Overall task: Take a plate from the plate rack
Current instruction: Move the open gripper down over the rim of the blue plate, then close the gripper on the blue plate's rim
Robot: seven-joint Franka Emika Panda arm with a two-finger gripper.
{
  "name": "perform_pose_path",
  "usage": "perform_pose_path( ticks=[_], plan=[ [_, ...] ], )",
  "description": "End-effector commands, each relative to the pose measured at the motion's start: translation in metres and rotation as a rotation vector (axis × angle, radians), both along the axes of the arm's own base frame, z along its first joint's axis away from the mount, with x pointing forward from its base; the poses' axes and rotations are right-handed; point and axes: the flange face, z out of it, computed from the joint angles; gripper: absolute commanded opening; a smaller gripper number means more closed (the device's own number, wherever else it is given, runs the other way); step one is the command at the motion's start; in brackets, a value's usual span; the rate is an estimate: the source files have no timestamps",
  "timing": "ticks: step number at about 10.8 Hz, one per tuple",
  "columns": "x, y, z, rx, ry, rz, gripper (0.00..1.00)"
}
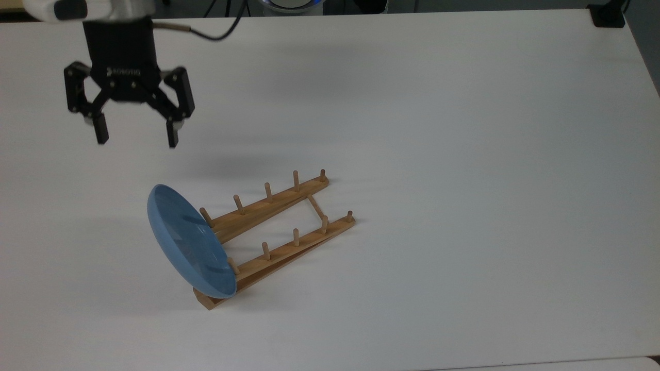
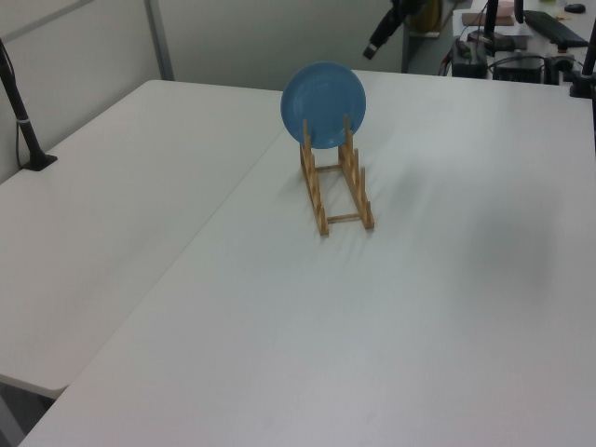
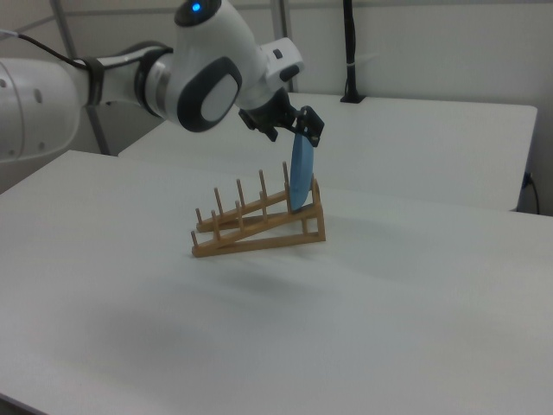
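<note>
Above the plate [image 1: 188, 242], the open claw [image 1: 137, 135] reads ROBOTIQ upside down.
</note>
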Motion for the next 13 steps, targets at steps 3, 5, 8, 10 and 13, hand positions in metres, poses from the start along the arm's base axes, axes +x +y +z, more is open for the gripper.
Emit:
perform_pose_path(
  ticks=[3, 5, 8, 10, 13],
  plan=[
    [0.035, 0.014, -0.05, 0.007, -0.147, -0.051, 0.98],
    [0.04, 0.02, -0.062, 0.014, -0.148, -0.055, 0.94],
    [0.04, 0.02, -0.06, 0.027, -0.152, -0.064, 0.55],
    [0.04, 0.022, -0.057, 0.036, -0.156, -0.073, 0.44],
    [0.039, 0.021, -0.054, 0.041, -0.16, -0.084, 0.15]
  ],
)
